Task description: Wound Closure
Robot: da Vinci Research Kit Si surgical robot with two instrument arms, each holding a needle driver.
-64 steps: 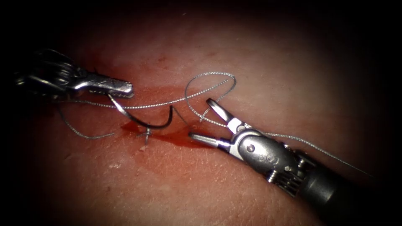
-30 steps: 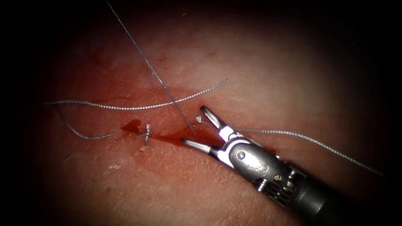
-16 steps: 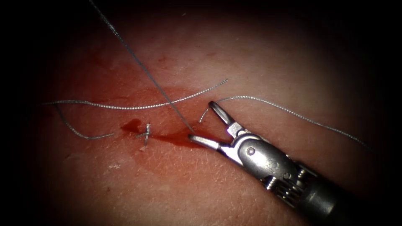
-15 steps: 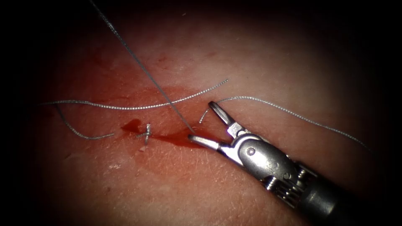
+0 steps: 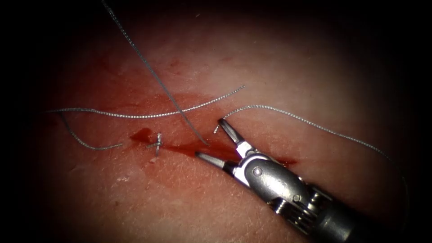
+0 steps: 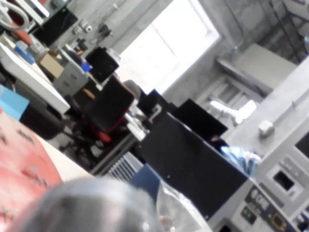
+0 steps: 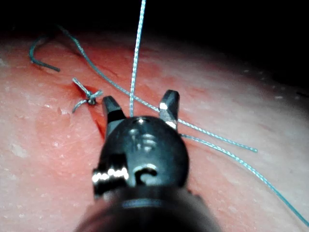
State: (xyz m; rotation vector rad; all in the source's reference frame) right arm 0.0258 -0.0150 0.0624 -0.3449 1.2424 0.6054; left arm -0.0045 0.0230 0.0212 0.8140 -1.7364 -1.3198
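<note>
Reddened tissue (image 5: 279, 76) filled the background under your tools, with an office room showing in the left wrist view. Your right end effector (image 5: 213, 141) lay released over the cut (image 5: 189, 148), its jaws spread wide and grasping nothing; one jaw rested along the red fluid (image 5: 180, 148), the other pointed up toward a thread end. In the right wrist view the same end effector (image 7: 140, 108) stood spread, with a strand passing between its jaws. Just off the upper jaw, the thread (image 5: 315, 126) curved away to the right across the tissue. A taut strand (image 5: 148, 67) rose from the cut, just left of the jaws, up and to the left out of the lit area. Farther left, a tied knot (image 5: 156, 144) sat on the cut beside a pool of fluid. A cut end (image 5: 148, 114) lay across the tissue above the knot, and another short piece (image 5: 85, 141) curled at the left. I could not tell where your left end effector or the needle was.
</note>
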